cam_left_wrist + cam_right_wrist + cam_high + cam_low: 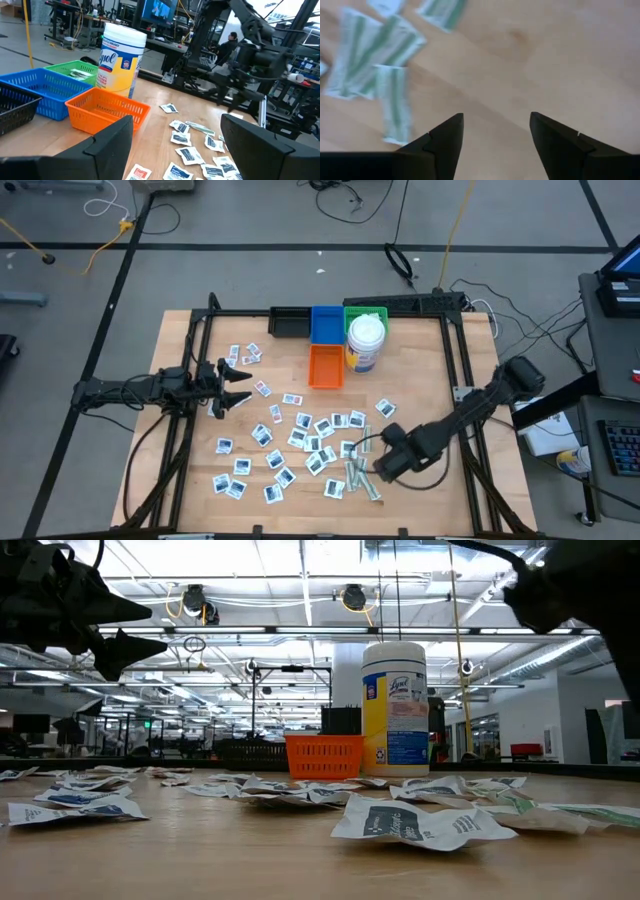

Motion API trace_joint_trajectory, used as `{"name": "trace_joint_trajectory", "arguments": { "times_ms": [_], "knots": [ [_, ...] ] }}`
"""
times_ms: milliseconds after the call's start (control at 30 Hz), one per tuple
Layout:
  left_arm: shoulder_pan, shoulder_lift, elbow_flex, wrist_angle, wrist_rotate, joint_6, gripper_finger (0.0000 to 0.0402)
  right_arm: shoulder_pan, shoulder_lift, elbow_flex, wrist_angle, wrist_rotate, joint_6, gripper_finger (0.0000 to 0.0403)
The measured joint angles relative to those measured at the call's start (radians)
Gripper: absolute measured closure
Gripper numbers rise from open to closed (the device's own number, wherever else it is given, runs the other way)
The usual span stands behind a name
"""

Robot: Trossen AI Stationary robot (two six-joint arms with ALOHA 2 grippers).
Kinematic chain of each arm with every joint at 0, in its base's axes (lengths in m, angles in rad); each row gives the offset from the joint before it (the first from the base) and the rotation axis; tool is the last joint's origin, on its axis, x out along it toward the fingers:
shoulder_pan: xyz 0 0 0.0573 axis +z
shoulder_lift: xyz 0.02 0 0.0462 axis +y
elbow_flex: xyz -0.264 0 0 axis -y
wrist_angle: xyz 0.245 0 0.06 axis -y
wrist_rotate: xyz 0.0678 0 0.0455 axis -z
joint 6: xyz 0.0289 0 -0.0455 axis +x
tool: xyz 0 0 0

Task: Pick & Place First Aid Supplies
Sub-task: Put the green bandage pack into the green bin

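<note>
Packets (300, 438) of first aid supplies, white squares with dark print, lie scattered across the lower centre of the desk (420, 380) in the high view, with pale green-striped strips (362, 478) at their lower right edge. Just beside those strips, the right tool (496, 131) hangs low over bare wood, fingers spread and empty. At centre left, the left tool (238, 387) waits wide open, holding nothing, above the desk.
</note>
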Motion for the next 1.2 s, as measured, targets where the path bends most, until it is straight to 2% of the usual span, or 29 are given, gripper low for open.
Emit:
{"name": "trace_joint_trajectory", "arguments": {
  "times_ms": [267,500,933,1200],
  "knots": [
    [0.000,0.000,0.000,0.000,0.000,0.000,0.0096,0.004,0.208,0.246,0.005,0.000,-0.001,0.0191],
    [0.000,0.000,0.000,0.000,0.000,0.000,0.0096,0.004,0.305,0.377,0.005,0.000,0.008,0.0195],
    [0.000,0.000,0.000,0.000,0.000,0.000,0.0096,0.026,0.403,0.393,0.066,-0.030,0.005,0.0195],
    [0.000,0.000,0.000,0.000,0.000,0.000,0.0096,0.030,0.417,0.349,0.071,-0.030,-0.004,0.0201]
  ]
}}
